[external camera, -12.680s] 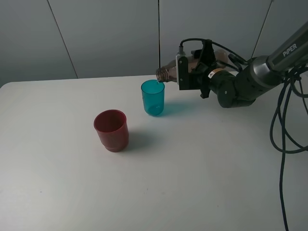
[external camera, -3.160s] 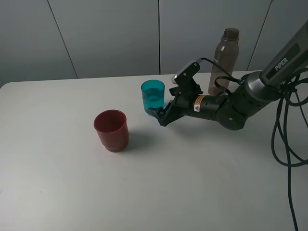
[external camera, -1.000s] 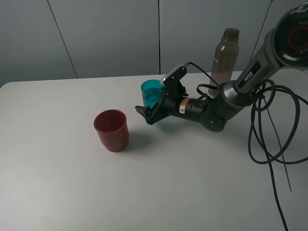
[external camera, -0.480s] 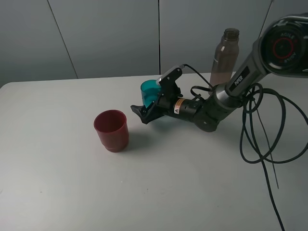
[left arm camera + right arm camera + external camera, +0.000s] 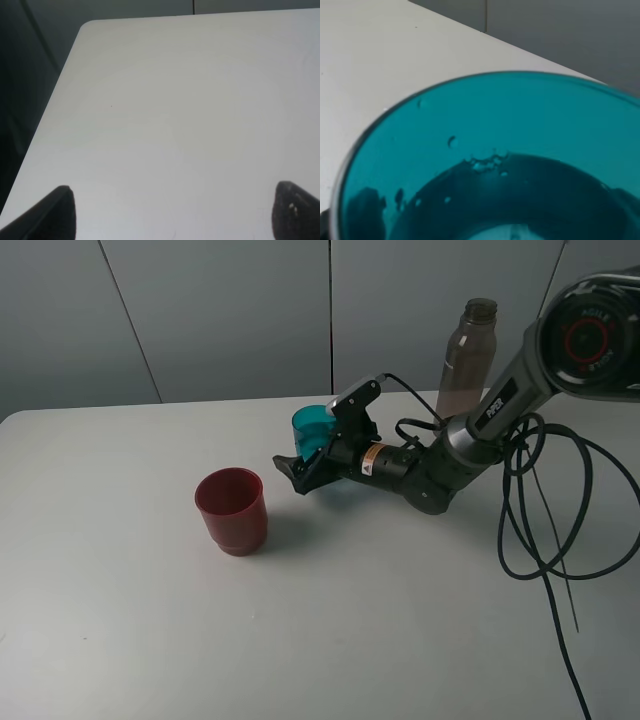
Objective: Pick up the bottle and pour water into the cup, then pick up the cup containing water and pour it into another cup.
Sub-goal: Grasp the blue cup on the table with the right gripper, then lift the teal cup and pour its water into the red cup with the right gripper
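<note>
Bottle (image 5: 468, 355) right of tumbler (image 5: 310, 428), squat cup (image 5: 231, 510) left

One surface (image 5: 120, 620) carries three vessels. Two are cups: one dark red cup (image 5: 231, 510) and one teal cup (image 5: 308, 430), which is behind and to the right of the dark red cup. One bottle (image 5: 468, 355) stands farther right of the dark red cup. One robot arm (image 5: 480, 430) shows in the high view.

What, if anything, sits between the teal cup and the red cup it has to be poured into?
Nothing visible. Only bare table lies between the teal cup and the red cup, which stands to its left and nearer the camera in the high view. The bottle stands upright on the other side, out of the path.
</note>
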`<state>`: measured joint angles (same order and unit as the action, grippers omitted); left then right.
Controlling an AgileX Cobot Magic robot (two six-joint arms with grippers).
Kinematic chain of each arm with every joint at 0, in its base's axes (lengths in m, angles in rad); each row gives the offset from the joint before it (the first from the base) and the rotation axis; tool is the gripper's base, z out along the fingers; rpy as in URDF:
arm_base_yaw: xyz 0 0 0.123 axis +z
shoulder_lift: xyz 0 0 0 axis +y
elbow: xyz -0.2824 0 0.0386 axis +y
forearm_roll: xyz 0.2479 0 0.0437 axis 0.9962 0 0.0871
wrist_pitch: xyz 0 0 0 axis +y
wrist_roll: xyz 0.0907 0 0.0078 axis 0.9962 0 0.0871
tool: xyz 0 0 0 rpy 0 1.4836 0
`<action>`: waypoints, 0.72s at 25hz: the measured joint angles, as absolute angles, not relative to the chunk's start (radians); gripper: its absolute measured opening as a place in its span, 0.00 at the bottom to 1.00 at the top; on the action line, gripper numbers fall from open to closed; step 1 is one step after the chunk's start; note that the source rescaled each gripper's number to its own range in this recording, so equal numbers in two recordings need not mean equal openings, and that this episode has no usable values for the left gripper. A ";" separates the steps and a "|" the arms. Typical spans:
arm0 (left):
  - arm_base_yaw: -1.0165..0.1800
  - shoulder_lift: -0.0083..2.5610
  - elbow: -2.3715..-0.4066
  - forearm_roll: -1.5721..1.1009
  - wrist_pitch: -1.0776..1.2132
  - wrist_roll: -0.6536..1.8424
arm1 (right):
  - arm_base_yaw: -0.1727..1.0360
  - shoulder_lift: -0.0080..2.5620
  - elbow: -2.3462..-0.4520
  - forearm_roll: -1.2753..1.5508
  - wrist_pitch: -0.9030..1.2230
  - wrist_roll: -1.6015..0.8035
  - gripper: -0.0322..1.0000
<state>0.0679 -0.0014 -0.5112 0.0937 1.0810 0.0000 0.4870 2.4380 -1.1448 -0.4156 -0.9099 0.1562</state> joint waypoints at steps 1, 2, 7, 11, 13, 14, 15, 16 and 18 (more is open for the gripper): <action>0.068 -0.001 -0.511 0.094 1.081 0.000 | 0.487 2.438 -1.145 -0.408 -0.910 0.156 0.99; 0.068 -0.001 -0.511 0.094 1.081 0.000 | 0.487 2.438 -1.145 -0.406 -0.910 0.156 0.99; 0.068 -0.001 -0.511 0.094 1.081 0.000 | 0.487 2.438 -1.145 -0.405 -0.910 0.156 0.47; 0.068 -0.001 -0.511 0.094 1.081 0.000 | 0.487 2.438 -1.145 -0.401 -0.910 0.158 0.09; 0.068 -0.001 -0.511 0.094 1.081 0.000 | 0.487 2.438 -1.145 -0.401 -0.910 0.158 0.09; 0.068 -0.001 -0.511 0.094 1.081 0.000 | 0.487 2.438 -1.145 -0.401 -0.910 0.158 0.09; 0.068 -0.001 -0.511 0.094 1.081 0.000 | 0.487 2.438 -1.145 -0.401 -0.910 0.158 0.09; 0.068 -0.001 -0.511 0.094 1.081 0.000 | 0.487 2.438 -1.145 -0.401 -0.910 0.158 0.09; 0.068 -0.001 -0.511 0.094 1.081 0.000 | 0.487 2.438 -1.145 -0.401 -0.910 0.158 0.09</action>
<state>0.0679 -0.0014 -0.5112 0.0937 1.0810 0.0000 0.4870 2.4380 -1.1448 -0.4008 -0.9099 0.1579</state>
